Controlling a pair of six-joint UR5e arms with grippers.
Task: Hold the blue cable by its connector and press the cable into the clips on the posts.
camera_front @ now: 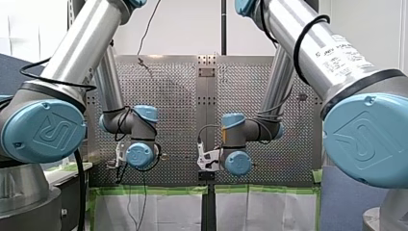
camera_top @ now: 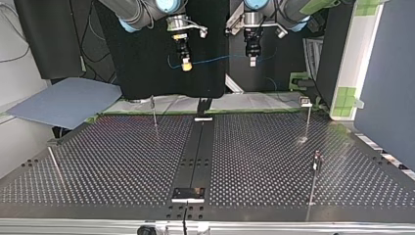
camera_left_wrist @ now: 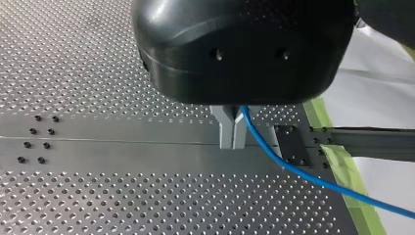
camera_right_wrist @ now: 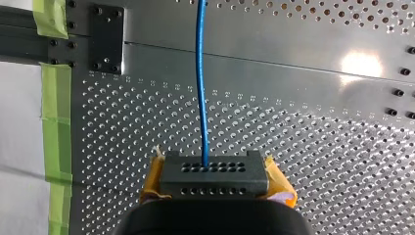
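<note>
1. Gripping check: my left hand [camera_left_wrist: 232, 139] is clenched, its metal fingers pinching the blue cable [camera_left_wrist: 293, 171]. My right hand [camera_right_wrist: 216, 176], with yellow pads, is clamped on a black perforated block that the cable leaves; I take this block to be the connector [camera_right_wrist: 230, 183].
2. Cable position: it is strung in the air between the two hands, above the far edge of the worktop [camera_top: 122, 161] in the top view, and touches nothing on it.
3. Long axis: the span runs side to side across the top view, with a slight sag in the middle.
4. Posts: thin and upright, one at far left [camera_top: 154, 111], one at far right [camera_top: 308, 115] and one nearer at right [camera_top: 315, 169]. All stand below the span and toward that camera. The clips are too small to read.
5. Judgement: no clip is engaged yet. The span must come down and toward the camera, kept taut and crosswise over the post tops. My right hand is nearer the far-left post, my left hand nearer the far-right one.
</note>
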